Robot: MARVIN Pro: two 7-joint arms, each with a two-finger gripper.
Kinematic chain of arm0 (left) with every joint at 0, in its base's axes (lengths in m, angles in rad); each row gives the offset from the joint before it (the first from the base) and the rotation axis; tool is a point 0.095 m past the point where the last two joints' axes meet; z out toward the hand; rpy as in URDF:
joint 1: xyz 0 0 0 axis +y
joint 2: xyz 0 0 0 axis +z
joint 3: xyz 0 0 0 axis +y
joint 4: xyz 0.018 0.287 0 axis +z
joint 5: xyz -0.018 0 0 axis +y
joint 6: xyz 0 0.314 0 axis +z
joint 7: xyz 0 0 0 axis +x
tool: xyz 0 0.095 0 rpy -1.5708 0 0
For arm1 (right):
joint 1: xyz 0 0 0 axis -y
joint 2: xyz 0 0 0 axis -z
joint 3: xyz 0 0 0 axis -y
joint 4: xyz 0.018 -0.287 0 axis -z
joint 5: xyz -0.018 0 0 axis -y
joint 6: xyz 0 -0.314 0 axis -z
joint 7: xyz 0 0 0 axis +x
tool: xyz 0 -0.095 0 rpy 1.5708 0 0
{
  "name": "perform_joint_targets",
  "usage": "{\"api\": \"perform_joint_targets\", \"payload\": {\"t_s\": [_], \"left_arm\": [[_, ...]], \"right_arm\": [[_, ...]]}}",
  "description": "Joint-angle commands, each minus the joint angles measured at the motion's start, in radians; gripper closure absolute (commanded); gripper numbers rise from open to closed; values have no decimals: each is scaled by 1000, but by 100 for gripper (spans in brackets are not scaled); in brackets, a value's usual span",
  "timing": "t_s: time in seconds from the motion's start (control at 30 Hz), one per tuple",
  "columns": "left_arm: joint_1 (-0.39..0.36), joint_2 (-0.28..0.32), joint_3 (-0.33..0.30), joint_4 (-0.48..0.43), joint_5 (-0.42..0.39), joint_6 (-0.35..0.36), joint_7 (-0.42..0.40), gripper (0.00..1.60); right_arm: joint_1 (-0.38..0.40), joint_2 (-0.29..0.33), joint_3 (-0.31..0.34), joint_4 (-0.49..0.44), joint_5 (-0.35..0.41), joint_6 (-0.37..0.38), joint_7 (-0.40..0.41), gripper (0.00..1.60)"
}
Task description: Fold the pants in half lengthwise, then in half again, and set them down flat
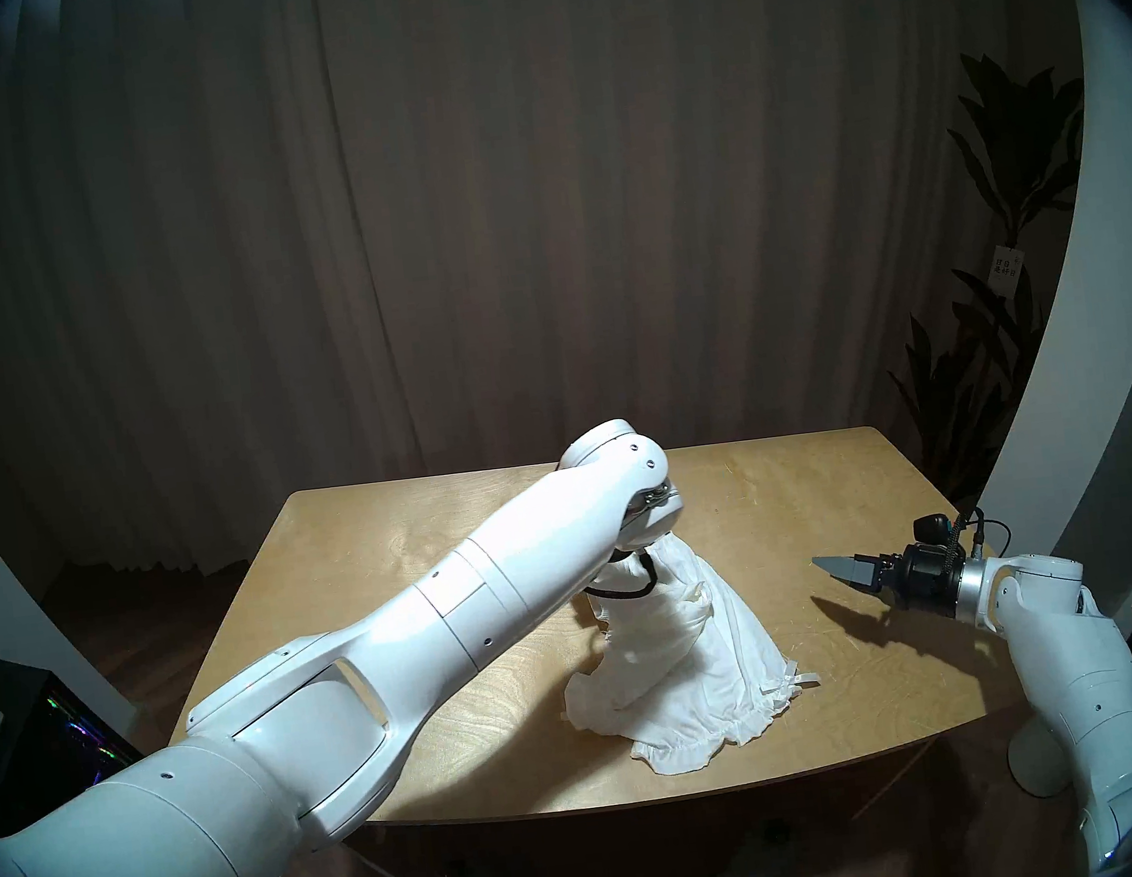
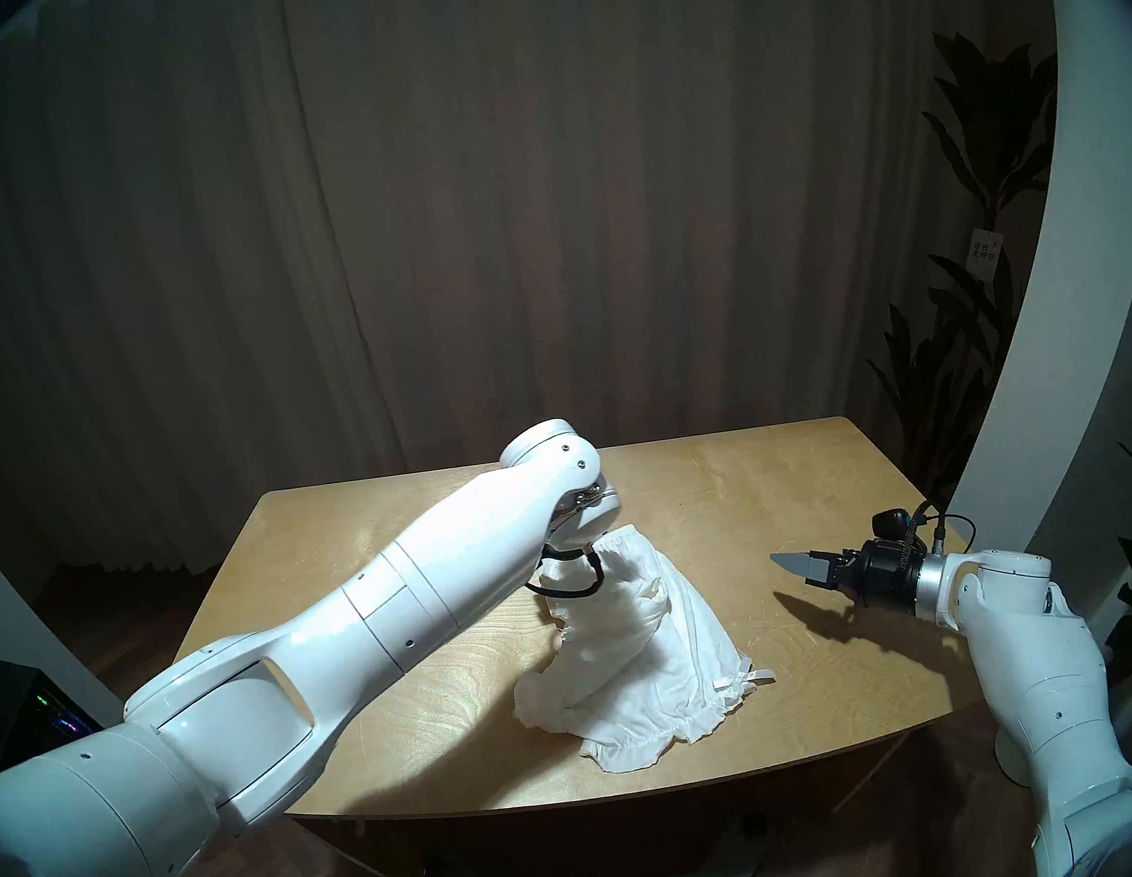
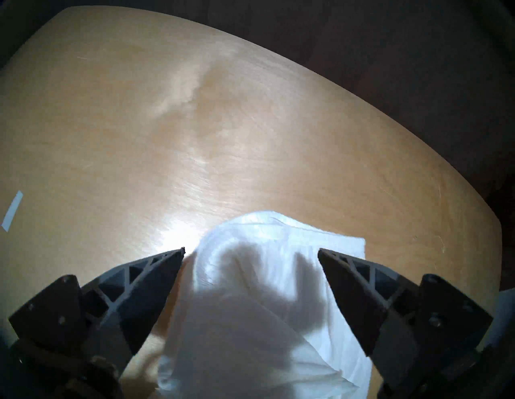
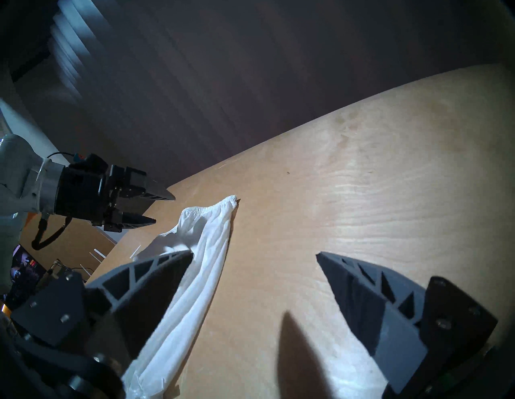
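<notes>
Both arms [image 1: 471,618] wear glossy white shells with rounded joints and small dark screw heads. Each wrist carries a silver collar [image 1: 975,590], a black housing and a looped black cable [image 1: 624,588]. The 2 fingers [image 3: 359,295] are dark grey, triangular, truss-ribbed.

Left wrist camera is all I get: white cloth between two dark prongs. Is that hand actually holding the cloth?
Observer: No. The right wrist camera shows the left gripper open beside the waistband of the pants, gripping nothing.
Operator: Where is the other hand?
Observer: The head camera shows the right gripper near the right edge of the table, clear of the pants and empty.
Operator: Are the pants folded neatly?
Observer: No. In the head camera they are a rumpled heap, with a ribbon tie sticking out on the right.
</notes>
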Motion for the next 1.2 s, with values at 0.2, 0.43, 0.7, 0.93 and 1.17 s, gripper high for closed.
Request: {"api": "perform_joint_targets", "payload": {"t_s": [0.2,0.43,0.7,0.93,1.17], "left_arm": [[51,175,-89,-191,-47,-15,65,0],[116,240,-125,-292,-116,-18,82,9],[203,318,-145,-406,-193,-5,72,10],[272,411,-176,-513,-254,22,36,5],[340,491,-226,-613,-320,62,-70,5]], "right_arm": [[102,-31,-48,-37,-3,-3,-33,0],[150,-53,-67,-42,-5,-9,-81,0],[191,-70,-81,-34,-6,-11,-129,0],[217,-86,-89,-24,-9,-11,-172,0],[241,-106,-96,-12,-13,-11,-220,0]]}}
